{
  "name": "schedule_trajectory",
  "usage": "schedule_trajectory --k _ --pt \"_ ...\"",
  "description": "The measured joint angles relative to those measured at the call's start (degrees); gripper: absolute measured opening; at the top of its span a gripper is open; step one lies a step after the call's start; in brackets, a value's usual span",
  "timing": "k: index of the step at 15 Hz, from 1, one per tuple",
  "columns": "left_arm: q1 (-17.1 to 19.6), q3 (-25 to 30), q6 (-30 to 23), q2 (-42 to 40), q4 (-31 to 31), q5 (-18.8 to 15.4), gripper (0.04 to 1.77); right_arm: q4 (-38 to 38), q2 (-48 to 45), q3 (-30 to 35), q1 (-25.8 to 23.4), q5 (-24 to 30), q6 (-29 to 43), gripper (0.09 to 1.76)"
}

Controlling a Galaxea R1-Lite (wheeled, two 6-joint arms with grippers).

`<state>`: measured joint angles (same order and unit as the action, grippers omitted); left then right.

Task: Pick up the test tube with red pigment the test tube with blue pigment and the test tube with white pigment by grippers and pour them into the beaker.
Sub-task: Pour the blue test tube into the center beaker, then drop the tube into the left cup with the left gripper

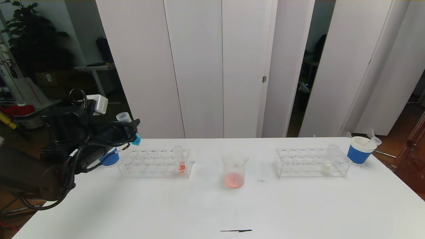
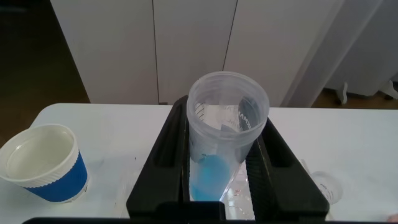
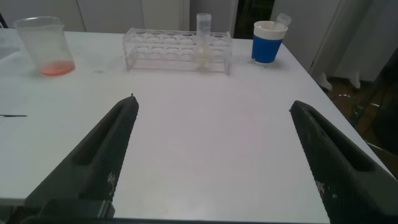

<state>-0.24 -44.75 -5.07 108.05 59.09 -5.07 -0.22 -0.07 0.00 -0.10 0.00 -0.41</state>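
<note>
My left gripper hangs above the table's left end, shut on the test tube with blue pigment. The tube is tilted, open mouth up, blue tip down. In the left wrist view the tube sits between both black fingers. The test tube with red pigment stands in the left rack. The beaker stands mid-table with pinkish-red liquid at its bottom. The test tube with white pigment stands in the right rack. My right gripper is open over bare table, out of the head view.
A blue-and-white paper cup stands behind my left arm, beside the left rack. Another cup at the far right holds an empty tube. A thin dark mark lies near the front edge. White panels stand behind the table.
</note>
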Motion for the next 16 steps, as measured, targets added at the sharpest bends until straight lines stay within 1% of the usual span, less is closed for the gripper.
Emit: schedule_trajectory --k 1,2,4,5,6,9,12,14,16 --pt "-0.2 -1.6 0.0 -2.1 -2.5 -2.4 0.59 0.0 0.0 0.0 0.0 0.0 0.0 1.75" --pt "-0.4 -3.1 0.1 -4.0 -4.9 -6.9 0.59 0.0 0.0 0.0 0.0 0.0 0.0 1.75" --pt "-0.7 -5.5 1.3 -6.7 -8.0 -18.7 0.59 0.0 0.0 0.0 0.0 0.0 0.0 1.75" --pt "-1.1 -6.5 3.0 -7.3 -8.6 -23.5 0.59 0.0 0.0 0.0 0.0 0.0 0.0 1.75" --pt "-2.1 -7.6 5.1 -7.3 -8.7 -25.2 0.59 0.0 0.0 0.0 0.0 0.0 0.0 1.75" --pt "-6.7 -10.0 11.9 -4.0 -7.6 -25.6 0.59 0.0 0.0 0.0 0.0 0.0 0.0 1.75" --pt "-12.0 -12.2 17.4 0.8 -4.5 -25.6 0.59 0.0 0.0 0.0 0.0 0.0 0.0 1.75" --pt "-14.6 -14.3 20.8 4.0 -3.5 -25.6 0.59 0.0 0.0 0.0 0.0 0.0 0.0 1.75" --pt "-17.1 -16.0 26.4 7.2 -1.5 -25.5 0.59 0.0 0.0 0.0 0.0 0.0 0.0 1.75"
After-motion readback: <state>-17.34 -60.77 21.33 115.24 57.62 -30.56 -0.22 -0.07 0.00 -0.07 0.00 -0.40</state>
